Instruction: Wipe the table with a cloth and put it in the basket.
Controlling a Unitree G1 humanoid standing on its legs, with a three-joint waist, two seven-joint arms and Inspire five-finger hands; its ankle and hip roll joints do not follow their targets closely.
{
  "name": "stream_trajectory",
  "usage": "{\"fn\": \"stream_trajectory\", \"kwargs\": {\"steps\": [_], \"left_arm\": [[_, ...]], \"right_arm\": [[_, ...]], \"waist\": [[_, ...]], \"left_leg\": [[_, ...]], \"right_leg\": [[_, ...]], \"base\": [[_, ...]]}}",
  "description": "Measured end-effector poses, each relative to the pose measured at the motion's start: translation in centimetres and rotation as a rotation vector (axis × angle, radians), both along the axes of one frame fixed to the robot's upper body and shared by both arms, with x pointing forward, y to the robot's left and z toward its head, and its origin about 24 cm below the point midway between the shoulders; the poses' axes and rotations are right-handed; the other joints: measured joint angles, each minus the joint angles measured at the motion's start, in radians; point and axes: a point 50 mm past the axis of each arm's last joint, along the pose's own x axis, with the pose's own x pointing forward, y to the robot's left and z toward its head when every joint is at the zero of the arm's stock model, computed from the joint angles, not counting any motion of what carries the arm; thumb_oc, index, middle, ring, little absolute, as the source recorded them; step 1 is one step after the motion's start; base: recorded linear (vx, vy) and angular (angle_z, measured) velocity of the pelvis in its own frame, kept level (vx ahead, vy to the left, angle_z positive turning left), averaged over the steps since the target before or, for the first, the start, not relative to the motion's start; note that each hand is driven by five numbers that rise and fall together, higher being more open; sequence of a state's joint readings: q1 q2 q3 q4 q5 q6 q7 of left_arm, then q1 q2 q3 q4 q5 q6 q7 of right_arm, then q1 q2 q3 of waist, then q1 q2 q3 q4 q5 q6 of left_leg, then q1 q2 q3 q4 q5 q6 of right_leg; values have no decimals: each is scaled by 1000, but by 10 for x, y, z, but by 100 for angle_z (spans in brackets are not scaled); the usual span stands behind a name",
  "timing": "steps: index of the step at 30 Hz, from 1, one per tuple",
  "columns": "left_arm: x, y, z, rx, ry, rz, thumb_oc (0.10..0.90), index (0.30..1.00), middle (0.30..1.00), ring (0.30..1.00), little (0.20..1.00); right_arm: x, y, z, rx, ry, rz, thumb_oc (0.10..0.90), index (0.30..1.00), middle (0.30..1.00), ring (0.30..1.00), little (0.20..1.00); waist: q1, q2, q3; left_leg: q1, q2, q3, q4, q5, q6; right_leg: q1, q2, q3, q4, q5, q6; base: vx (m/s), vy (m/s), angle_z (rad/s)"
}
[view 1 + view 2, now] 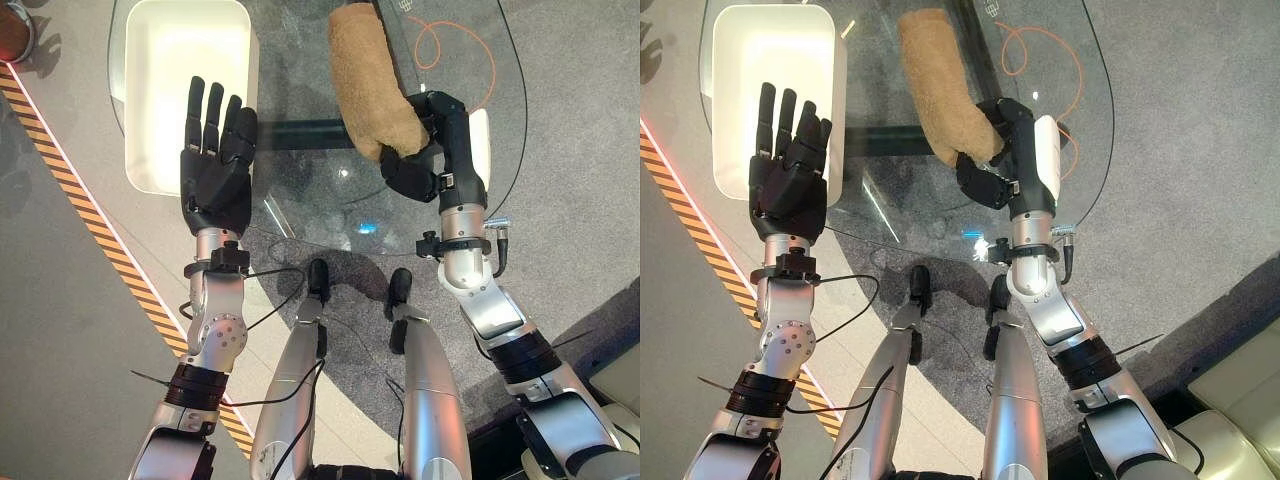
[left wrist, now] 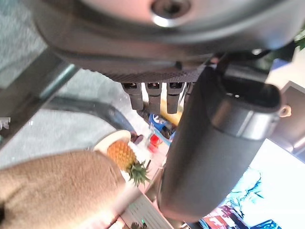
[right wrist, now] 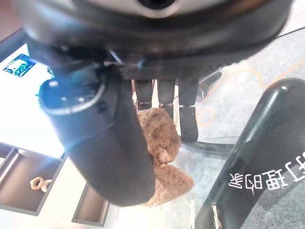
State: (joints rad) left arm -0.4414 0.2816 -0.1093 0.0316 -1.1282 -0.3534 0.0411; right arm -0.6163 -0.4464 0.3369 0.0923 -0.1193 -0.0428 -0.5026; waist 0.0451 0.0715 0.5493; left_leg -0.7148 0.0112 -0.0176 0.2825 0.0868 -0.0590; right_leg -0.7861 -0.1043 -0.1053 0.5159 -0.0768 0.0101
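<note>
A tan fuzzy cloth [image 1: 367, 82] is held in a long strip above the round glass table [image 1: 300, 200]. My right hand [image 1: 432, 150] is curled round the cloth's near end, thumb and fingers pinching it; the cloth [image 3: 162, 143] shows between them in the right wrist view. The cream-white basket [image 1: 170, 60] stands at the table's left side. My left hand [image 1: 213, 160] hovers at the basket's near right corner, fingers straight and holding nothing. The cloth [image 2: 52, 191] also shows in the left wrist view, past the left hand's straight fingers [image 2: 152, 93].
An orange cable [image 1: 455, 45] loops under the glass at the back right. A black-and-yellow striped line [image 1: 90, 220] runs across the floor on the left. A dark bar [image 1: 300, 133] crosses beneath the table top.
</note>
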Motion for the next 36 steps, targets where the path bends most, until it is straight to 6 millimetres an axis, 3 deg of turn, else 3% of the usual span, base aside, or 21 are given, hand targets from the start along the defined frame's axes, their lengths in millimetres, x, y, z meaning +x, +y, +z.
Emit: {"fn": "stream_trajectory", "kwargs": {"steps": [16, 25, 36], "left_arm": [[0, -18, 33, 7, -112, -120, 800, 900, 900, 900, 900], [0, -29, 31, 43, -64, -182, 800, 900, 900, 900, 900], [4, -30, 29, 32, 23, -157, 800, 900, 900, 900, 900]], "right_arm": [[0, 7, -5, -116, 28, 45, 100, 300, 300, 300, 200], [-2, 20, -12, -205, 63, 117, 100, 300, 300, 300, 200], [1, 25, -4, -285, 51, 123, 100, 300, 300, 300, 200]], "waist": [[-26, -1, 0], [-26, -1, 0], [-21, -1, 0]], "left_leg": [[6, 0, 7, -2, 0, 0], [11, 0, 7, -5, 0, 0], [10, 0, 8, -9, 0, 0]], "right_leg": [[2, 0, 2, 1, 1, 1], [6, 0, 2, -2, 1, 1], [6, 0, 1, -6, 1, 2]], "base": [[0, 0, 0], [0, 0, 0], [0, 0, 0]]}}
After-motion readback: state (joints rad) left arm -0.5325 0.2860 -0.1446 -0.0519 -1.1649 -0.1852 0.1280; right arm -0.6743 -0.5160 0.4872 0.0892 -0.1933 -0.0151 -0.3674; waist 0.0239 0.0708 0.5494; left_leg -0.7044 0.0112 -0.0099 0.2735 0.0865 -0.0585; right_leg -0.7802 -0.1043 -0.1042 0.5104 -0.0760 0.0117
